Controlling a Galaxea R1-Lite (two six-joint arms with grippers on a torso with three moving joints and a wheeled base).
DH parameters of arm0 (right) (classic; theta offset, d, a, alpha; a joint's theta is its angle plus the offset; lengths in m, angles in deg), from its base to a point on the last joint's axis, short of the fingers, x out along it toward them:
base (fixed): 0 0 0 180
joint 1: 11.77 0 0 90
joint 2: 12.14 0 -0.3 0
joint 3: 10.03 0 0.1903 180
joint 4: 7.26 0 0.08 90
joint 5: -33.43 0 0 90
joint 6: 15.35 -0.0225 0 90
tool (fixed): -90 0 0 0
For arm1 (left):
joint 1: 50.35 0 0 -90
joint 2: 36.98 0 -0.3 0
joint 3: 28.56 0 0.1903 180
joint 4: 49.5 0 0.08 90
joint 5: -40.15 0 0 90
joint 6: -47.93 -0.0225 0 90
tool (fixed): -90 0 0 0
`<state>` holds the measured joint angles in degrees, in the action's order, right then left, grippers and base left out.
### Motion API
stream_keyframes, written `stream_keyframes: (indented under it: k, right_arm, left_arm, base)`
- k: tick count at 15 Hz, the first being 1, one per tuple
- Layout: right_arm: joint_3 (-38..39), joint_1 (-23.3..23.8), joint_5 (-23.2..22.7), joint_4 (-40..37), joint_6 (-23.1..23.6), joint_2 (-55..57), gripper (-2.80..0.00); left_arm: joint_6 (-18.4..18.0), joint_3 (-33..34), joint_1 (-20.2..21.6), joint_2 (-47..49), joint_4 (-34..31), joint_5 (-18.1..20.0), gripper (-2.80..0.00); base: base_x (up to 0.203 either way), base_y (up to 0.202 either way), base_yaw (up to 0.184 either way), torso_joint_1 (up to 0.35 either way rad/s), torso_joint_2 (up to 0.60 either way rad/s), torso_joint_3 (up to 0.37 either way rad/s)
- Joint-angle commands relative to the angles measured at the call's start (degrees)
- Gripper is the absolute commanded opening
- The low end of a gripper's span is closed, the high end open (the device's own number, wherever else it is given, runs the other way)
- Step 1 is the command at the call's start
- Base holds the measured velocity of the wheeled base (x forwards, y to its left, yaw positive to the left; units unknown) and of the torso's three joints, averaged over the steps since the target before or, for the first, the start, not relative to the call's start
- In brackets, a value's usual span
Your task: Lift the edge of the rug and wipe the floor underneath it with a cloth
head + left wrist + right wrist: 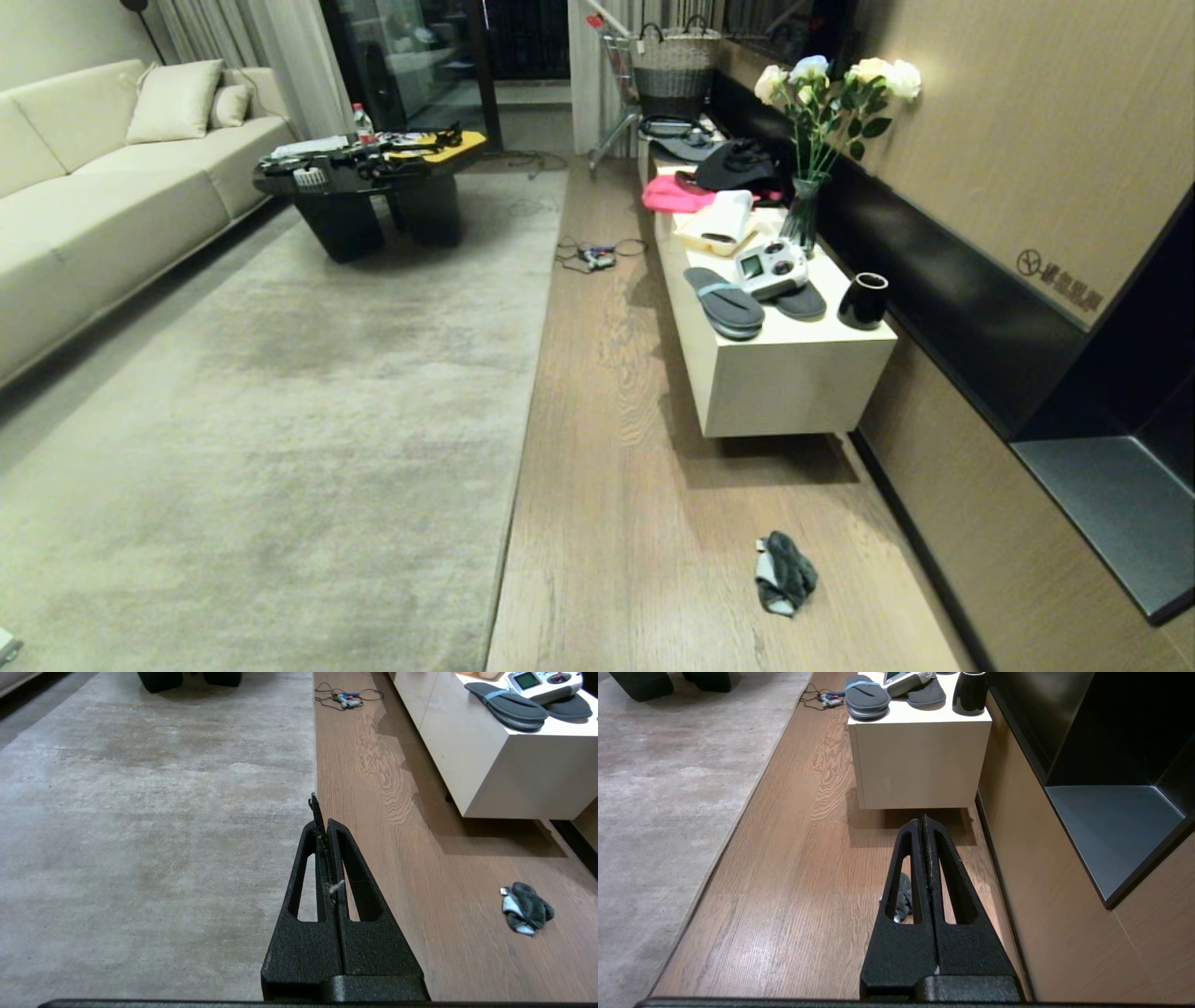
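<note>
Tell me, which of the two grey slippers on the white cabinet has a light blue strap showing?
The slipper nearer the rug: a pale blue band crosses it. The other slipper, toward the wall, lies partly under the white remote controller and shows no strap.

My right gripper (925, 823) is pressed closed, empty, above the floor (794, 868). Cloth (903, 898) shows through my finger slot. Rug edge (738, 816) lies flat; white cabinet (920, 760) holds slippers (866, 697).

You have a sofa (103, 196) at upper left, a black table (364, 177) beside it, and at right a white cabinet (794, 373) carrying slippers (726, 301), a vase (805, 217) and a cup (864, 301).
</note>
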<state>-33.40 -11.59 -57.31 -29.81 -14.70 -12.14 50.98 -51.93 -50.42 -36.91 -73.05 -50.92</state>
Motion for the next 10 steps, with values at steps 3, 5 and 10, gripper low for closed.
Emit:
stream_keyframes:
  k: [3,5,10]
  right_arm:
    - [0.0,0.0,-0.1,0.1,-0.3,0.1,-2.8]
    - [0.0,0.0,-0.1,0.1,-0.3,0.1,-2.8]
    - [0.0,0.0,0.4,0.0,-0.6,0.1,-2.8]
  left_arm:
    - [0.0,0.0,0.0,0.0,0.0,-0.1,-2.8]
    - [0.0,0.0,0.0,0.0,0.0,-0.1,-2.8]
    - [0.0,0.0,0.1,0.0,0.0,0.0,-2.8]
  base:
    - [0.0,0.0,0.0,0.0,0.0,0.0]
    - [0.0,0.0,0.0,0.0,0.0,0.0]
    - [0.0,0.0,0.0,0.0,0.0,0.0]
